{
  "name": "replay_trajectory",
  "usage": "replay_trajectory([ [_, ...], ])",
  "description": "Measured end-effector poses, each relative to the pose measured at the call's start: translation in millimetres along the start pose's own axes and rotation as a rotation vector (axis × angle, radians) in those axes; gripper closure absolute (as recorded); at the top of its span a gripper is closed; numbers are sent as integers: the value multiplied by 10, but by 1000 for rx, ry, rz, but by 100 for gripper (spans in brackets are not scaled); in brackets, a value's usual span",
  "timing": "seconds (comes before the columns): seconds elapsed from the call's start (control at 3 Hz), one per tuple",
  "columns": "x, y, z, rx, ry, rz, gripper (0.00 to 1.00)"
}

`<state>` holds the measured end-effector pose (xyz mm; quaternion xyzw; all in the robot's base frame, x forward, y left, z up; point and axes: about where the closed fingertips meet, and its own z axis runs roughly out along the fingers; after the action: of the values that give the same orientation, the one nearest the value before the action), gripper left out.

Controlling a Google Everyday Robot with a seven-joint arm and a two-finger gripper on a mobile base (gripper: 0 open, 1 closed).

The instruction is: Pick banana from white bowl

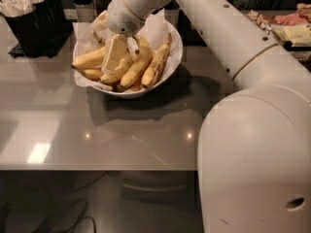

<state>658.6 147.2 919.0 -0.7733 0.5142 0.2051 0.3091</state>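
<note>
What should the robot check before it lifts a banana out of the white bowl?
1. Hand inside the white bowl: ok, low among the bananas.
2. Hand lined up on the big curved banana: cannot tell; it sits just left of it.
3. Bowl flat on the table: ok.
4. Black cutlery holder out of the way: ok, apart at the left.
5. Speckled banana not under the hand: ok.

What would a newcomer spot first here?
The big white arm fills the right side and reaches up to the top centre. Its tool hangs into the white bowl at the back of the grey table, right over a pile of bananas.
</note>
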Motion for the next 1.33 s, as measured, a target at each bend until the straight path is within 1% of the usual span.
replay_trajectory([
  [0.33,98,17,78,6,29,9,8],
  [0.67,103,16,70,9,35,11,8],
  [1.0,119,-21,34,36,60,0,7],
  [1.33,96,-91,-85,61,84,-18,7],
])
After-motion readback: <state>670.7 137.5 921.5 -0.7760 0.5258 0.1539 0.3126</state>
